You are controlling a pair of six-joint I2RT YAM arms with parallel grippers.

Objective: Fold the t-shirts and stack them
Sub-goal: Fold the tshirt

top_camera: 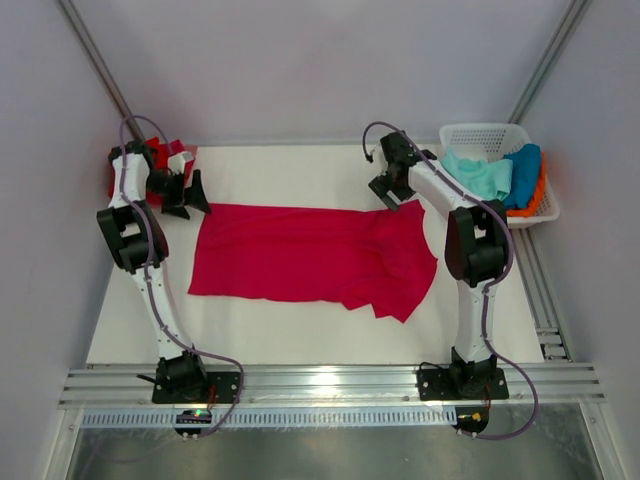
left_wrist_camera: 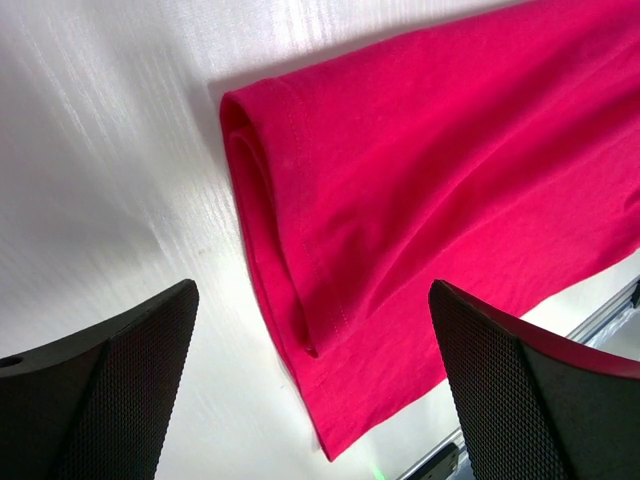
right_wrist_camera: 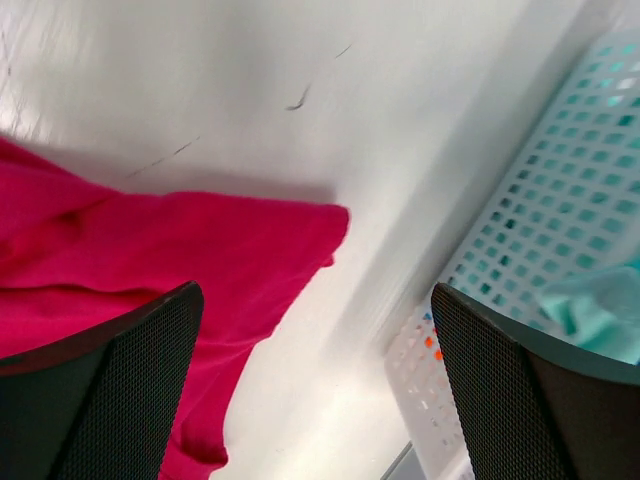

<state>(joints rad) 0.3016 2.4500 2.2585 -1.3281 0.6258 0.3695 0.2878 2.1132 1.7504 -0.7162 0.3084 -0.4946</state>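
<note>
Top external: crimson-pink t-shirt (top_camera: 310, 255) spread on counter (top_camera: 300, 345).
Left fingers (left_wrist_camera: 100, 400): wide, empty, shirt's 10 o'clock.
Right fingers (right_wrist_camera: 100, 390): wide, empty, 2 o'clock.

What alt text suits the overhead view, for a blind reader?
A crimson-pink t-shirt lies flat on a white table between two robot arms, their jaws open near its ends. A white basket at far right holds mint-green, blue and orange shirts; red cloth sits far left.

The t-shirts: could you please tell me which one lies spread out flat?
The crimson-pink t-shirt, open across the table; the mint-green t-shirt and blue t-shirt sit bunched in the basket.
</note>
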